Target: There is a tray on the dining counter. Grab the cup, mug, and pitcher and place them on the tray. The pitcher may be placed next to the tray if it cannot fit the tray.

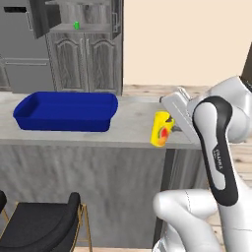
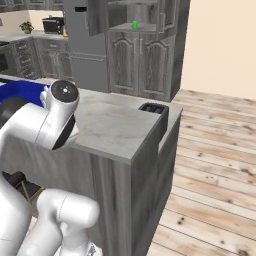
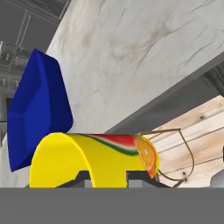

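The cup, a yellow tumbler with a red-orange mark, hangs just above the near edge of the dining counter, towards its right end. In the hand view we see the cup lying across the bottom of the frame directly over the dark fingertips, which we read as the gripper clenched on its wall. From the left base view the hand meets the cup from the right, so the body is pinched sideways and not from above; we judge this keeps the open mouth clear.

The tray, deep blue with sloping sides, rests on the same counter well to the left of the cup, with bare stone between them. We take the step in hand to be the carry towards the tray; the raised rim calls for some height before lowering.

Further out, the mug shows as a small green shape on an open cabinet shelf behind the counter. A dark chair stands at the counter's front.
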You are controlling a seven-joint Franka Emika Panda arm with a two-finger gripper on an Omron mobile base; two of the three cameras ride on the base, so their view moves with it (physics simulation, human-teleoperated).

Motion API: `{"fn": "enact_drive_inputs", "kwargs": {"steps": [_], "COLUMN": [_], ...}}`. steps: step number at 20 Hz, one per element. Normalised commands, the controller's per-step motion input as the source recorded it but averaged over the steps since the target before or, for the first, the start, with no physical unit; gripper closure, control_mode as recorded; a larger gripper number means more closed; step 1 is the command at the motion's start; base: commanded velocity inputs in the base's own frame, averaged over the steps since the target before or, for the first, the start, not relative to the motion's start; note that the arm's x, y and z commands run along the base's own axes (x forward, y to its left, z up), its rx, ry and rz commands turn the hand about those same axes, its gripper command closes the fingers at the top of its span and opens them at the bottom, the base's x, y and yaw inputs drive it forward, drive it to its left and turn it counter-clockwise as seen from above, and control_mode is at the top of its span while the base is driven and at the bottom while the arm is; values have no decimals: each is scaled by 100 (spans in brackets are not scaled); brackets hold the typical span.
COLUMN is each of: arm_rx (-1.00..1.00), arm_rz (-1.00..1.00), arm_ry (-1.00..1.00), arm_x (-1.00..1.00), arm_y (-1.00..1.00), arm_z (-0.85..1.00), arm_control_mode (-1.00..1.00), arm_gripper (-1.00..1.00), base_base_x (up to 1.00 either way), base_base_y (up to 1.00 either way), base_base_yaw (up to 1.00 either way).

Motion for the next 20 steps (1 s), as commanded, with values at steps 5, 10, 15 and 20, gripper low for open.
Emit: {"fn": "enact_drive_inputs", "kwargs": {"steps": [5, 10, 15, 20], "arm_rx": [0, -1, -1, 0], "arm_rz": [3, 6, 3, 0], "arm_ry": [4, 3, 0, 2], "arm_x": [10, 24, 57, 64], "arm_y": [40, 56, 69, 61], "arm_z": [50, 27, 24, 32], "arm_control_mode": [-100, -100, -100, -100], "arm_gripper": [100, 100, 100, 100], "base_base_x": [0, 0, 0, 0], "base_base_y": [0, 0, 0, 0], "base_base_yaw": [0, 0, 0, 0]}}
